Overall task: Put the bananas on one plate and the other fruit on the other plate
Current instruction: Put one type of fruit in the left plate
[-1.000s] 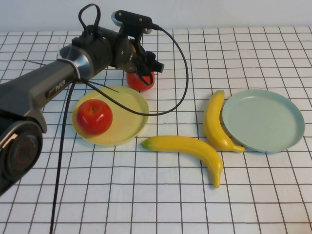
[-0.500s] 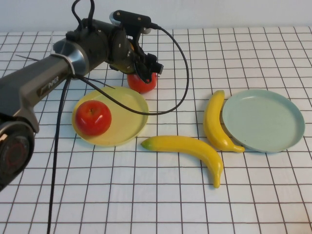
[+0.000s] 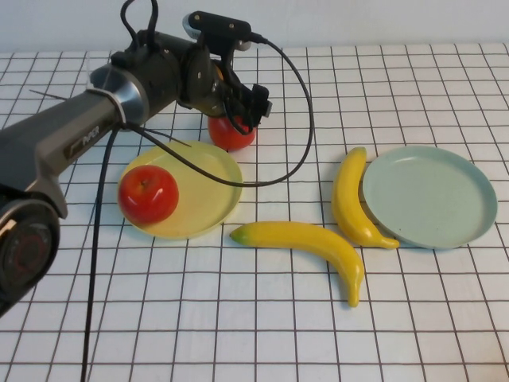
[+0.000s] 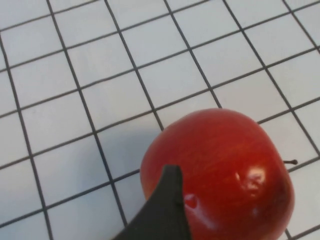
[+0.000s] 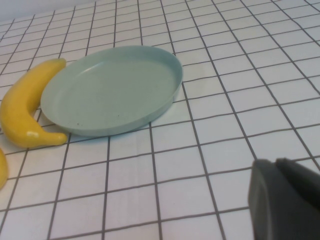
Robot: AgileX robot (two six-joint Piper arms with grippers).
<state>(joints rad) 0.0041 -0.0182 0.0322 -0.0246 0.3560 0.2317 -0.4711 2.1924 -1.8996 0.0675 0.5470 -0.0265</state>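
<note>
While the left tool hovers spread wide over a red apple just beyond the yellow plate, another apple sits on that plate. Both bananas lie on the table beside the blue-green plate. The right tool is closed, near the right.

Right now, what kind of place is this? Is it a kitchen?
Probably not a kitchen, more likely a robot practice table. A checked cloth holds plastic-looking bananas, red apples and two plates, while the left gripper hovers open over one apple and the right gripper waits shut.
</note>
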